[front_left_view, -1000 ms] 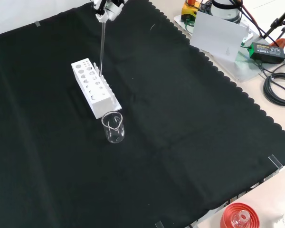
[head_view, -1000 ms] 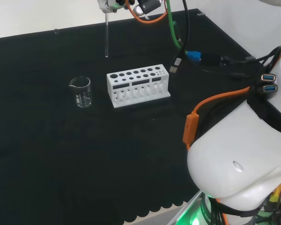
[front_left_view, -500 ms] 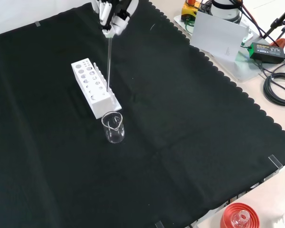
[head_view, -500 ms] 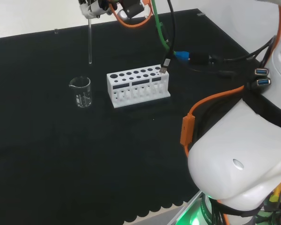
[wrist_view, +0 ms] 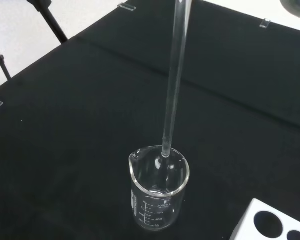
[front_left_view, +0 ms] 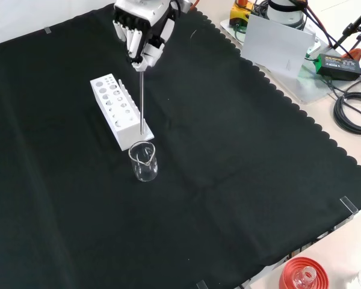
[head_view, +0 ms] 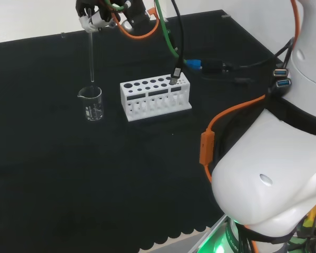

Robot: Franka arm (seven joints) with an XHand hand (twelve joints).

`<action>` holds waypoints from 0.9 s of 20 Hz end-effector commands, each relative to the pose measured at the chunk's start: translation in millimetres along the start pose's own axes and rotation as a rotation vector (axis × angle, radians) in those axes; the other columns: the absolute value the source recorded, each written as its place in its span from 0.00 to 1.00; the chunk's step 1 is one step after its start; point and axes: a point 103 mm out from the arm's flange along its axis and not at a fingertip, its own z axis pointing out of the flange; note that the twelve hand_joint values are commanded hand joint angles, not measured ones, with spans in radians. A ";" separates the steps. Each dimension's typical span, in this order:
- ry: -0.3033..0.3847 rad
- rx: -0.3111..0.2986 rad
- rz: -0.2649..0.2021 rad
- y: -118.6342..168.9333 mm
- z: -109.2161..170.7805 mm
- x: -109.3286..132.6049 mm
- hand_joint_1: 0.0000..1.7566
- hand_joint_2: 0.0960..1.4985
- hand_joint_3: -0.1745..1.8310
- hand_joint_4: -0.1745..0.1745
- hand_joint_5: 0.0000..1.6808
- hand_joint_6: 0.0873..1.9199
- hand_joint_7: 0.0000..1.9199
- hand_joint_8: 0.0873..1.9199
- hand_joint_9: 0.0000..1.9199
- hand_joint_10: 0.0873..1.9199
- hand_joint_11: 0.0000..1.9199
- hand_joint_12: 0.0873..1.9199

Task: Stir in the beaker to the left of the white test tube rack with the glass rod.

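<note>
At the upper left of the head view, the hand [head_view: 92, 14] is clamped on the top of the glass rod [head_view: 91, 55], holding it upright so its tip hangs at the rim of the beaker [head_view: 91, 103], left of the rack [head_view: 155, 96], ready to dip in.

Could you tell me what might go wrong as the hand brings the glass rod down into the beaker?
The glass rod hangs with its tip about level with the beaker rim, near one side in the wrist view; lowered off-centre, it may strike the rim and tip the light beaker. The hand holds the rod only at its top, so the tip may swing. The white test tube rack stands close beside the beaker.
</note>
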 end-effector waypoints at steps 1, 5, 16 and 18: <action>0.010 0.009 -0.026 14.8 19.5 -3.5 0.67 0.78 0.00 0.00 0.60 0.50 0.82 0.30 0.93 0.15 0.86 0.38; 0.016 0.020 -0.028 18.3 31.1 -4.6 0.67 0.78 0.00 0.00 0.60 0.50 0.82 0.29 0.93 0.15 0.86 0.38; 0.035 0.055 -0.042 24.3 67.8 -2.5 0.67 0.78 0.00 0.00 0.60 0.50 0.82 0.29 0.93 0.15 0.86 0.38; 0.038 0.065 -0.044 25.8 74.4 -0.9 0.67 0.78 0.00 0.00 0.60 0.50 0.82 0.29 0.93 0.15 0.86 0.38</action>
